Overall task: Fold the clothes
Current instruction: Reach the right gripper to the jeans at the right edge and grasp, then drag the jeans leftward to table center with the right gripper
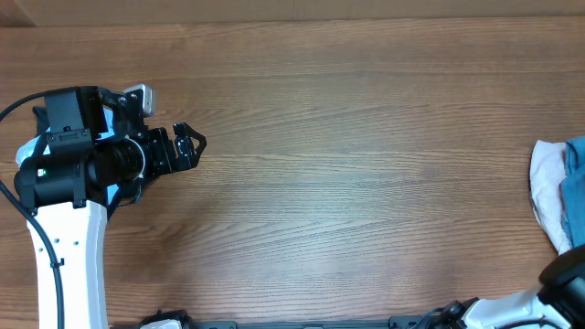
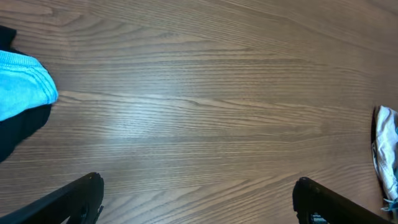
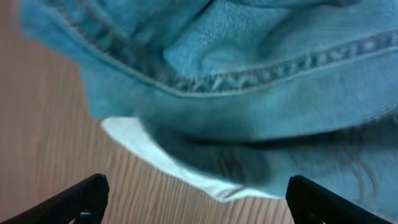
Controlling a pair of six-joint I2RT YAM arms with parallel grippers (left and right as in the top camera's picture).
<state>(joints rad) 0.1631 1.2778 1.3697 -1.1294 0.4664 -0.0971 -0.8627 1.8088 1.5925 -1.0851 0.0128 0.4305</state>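
Jeans (image 3: 249, 99) blurred, clothes pile (image 1: 551, 194) cut off

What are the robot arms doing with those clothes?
The two arms are just getting started on folding. The right end effector is open and hovers close over crumpled blue jeans, which lie on a white garment at the right edge of the table. It holds nothing. The left end effector is open too, over bare wood on the left side. Nothing looks folded yet.
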